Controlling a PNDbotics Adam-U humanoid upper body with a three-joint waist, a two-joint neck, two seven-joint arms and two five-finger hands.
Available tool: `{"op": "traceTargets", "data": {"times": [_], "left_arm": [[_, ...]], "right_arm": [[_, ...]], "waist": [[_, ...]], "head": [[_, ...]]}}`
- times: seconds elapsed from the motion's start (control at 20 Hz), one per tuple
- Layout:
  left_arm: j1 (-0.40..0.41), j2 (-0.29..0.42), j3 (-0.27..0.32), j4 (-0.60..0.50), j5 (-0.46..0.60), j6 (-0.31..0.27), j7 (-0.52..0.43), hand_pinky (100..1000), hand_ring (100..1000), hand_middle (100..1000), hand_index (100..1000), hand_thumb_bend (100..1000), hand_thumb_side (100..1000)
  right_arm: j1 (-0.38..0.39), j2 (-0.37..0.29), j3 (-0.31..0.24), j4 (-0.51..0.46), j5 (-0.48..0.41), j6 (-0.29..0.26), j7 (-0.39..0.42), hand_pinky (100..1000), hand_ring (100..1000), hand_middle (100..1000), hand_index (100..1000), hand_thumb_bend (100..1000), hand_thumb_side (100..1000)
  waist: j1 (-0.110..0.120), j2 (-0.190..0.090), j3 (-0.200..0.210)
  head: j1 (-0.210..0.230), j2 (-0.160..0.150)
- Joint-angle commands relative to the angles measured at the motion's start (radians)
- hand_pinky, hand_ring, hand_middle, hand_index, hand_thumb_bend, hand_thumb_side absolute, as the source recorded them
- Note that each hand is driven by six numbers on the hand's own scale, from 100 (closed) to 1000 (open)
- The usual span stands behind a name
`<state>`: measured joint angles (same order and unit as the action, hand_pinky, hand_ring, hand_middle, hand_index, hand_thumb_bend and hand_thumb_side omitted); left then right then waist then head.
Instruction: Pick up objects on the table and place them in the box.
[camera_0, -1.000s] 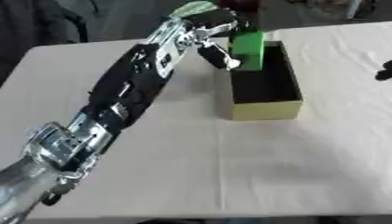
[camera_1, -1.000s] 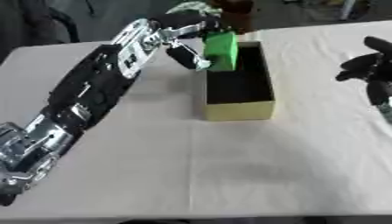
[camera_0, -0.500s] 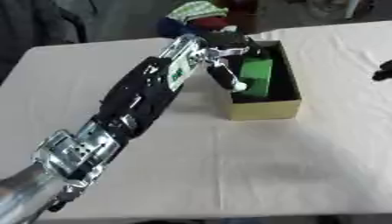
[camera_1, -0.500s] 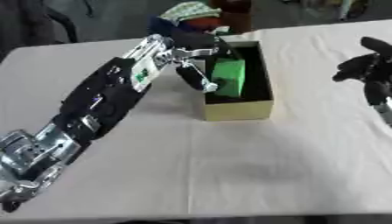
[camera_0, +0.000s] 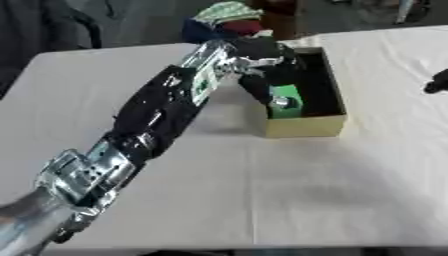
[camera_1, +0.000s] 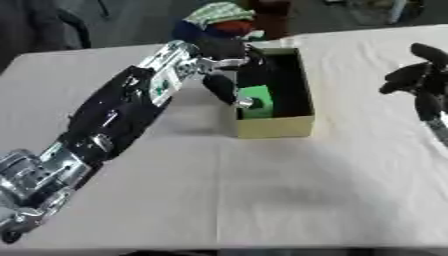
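The left hand (camera_1: 229, 75), fingers opening at the green block (camera_1: 255, 101), releases it inside the box (camera_1: 271, 127).

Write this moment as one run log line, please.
left hand: at green block, fingers opening to let it go | block: inside box, near end | right hand: idle, right edge

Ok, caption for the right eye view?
Left robot hand releases a green block in the yellow box; right robot hand idle at right.
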<state>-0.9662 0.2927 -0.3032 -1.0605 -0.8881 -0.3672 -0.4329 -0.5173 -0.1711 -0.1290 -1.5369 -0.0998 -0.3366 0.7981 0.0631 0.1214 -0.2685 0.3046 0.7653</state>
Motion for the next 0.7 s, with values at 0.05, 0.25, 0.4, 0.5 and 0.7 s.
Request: {"op": "traceTargets", "data": {"times": [0.05,0.25,0.4,0.5,0.7], "left_arm": [[-0.011,0.065,0.013,-0.099,0.062,0.007,0.029,746,747,782,937,339,607],[0.025,0.16,0.023,-0.299,0.184,0.035,0.062,740,740,773,936,339,497],[0.102,0.248,0.053,-0.488,0.261,0.074,0.08,735,734,765,933,321,462],[0.179,0.303,0.085,-0.616,0.332,0.1,0.091,730,728,758,929,299,444],[0.347,0.366,0.177,-0.813,0.459,0.171,0.131,710,704,730,912,209,433]], "right_arm": [[-0.006,-0.009,-0.009,-0.005,0.003,-0.01,0.001,840,722,728,1000,100,499],[-0.001,-0.015,-0.018,-0.005,0.009,-0.012,-0.008,840,722,728,1000,100,497],[0.002,-0.02,-0.028,-0.011,0.014,-0.013,-0.02,840,723,728,1000,100,494],[0.0,-0.026,-0.034,-0.014,0.017,-0.014,-0.028,840,723,729,1000,100,492],[0.002,-0.035,-0.049,-0.033,0.026,-0.019,-0.05,841,729,742,1000,100,480]], "waist": [[-0.012,-0.022,0.009],[-0.014,-0.026,0.039],[-0.015,-0.027,0.06],[-0.017,-0.026,0.078],[-0.017,-0.02,0.107]], "head": [[-0.01,0.005],[-0.023,0.005],[-0.036,0.005],[-0.042,0.005],[-0.054,0.005]]}}
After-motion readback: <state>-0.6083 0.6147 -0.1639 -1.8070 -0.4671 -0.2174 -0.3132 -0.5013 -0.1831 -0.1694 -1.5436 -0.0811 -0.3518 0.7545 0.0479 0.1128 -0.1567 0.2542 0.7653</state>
